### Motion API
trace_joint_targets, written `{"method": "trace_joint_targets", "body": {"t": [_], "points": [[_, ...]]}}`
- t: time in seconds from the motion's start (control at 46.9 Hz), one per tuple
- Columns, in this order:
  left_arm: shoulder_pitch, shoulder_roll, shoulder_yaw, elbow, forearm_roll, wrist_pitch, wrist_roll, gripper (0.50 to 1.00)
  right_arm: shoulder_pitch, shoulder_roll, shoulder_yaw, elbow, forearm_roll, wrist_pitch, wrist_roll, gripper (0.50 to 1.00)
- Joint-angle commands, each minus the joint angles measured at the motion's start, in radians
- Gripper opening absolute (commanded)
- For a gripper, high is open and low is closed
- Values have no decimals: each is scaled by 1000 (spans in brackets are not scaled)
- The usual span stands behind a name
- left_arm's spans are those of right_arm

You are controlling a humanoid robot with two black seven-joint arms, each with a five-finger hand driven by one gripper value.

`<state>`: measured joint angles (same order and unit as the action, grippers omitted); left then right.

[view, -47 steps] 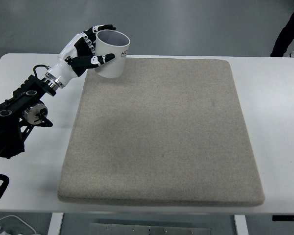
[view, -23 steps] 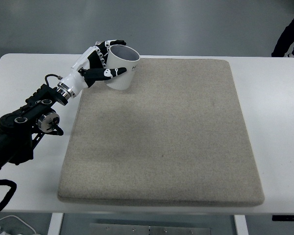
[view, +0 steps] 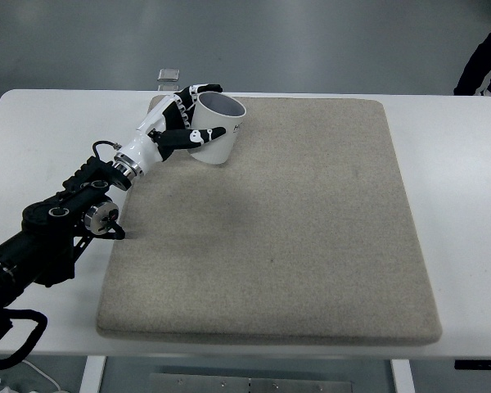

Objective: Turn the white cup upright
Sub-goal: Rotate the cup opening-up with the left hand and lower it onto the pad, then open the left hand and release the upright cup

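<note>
**Top view: left hand gripped the white cup over the mat's far left corner**

Top view showed the left hand [view: 182, 123] wrapped around a white cup [view: 215, 129], its fingers [view: 198, 92] curled over the far side of the rim and the thumb pressed against the near wall. The cup sat with its open mouth facing up and tilted slightly toward the right, dark lettering partly visible on its side. It was at the far left corner of a beige felt mat [view: 270, 229], which covered most of a white table [view: 458, 180]. Whether the cup's base touched the mat could not be told. The left arm [view: 61, 225] reached in diagonally from the lower left edge. A small grey object [view: 169, 75] lay beyond the table's far edge. A person's dark-clothed leg [view: 484, 49] stood at the upper right corner.
</note>
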<state>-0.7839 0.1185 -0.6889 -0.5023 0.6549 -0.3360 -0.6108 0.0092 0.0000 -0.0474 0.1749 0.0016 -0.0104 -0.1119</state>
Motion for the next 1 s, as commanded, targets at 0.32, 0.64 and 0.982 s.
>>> {"method": "trace_joint_targets", "body": {"t": [0.32, 0.64, 0.982], "points": [[6, -16, 5, 11, 2, 9, 0, 771, 0, 0, 0, 0, 0, 0, 0, 930], [9, -23, 20, 13, 0, 28, 0, 855, 0, 0, 0, 0, 0, 0, 0, 930], [12, -23, 20, 11, 0, 26, 0, 994, 0, 0, 1, 0, 0, 0, 0, 930]]}}
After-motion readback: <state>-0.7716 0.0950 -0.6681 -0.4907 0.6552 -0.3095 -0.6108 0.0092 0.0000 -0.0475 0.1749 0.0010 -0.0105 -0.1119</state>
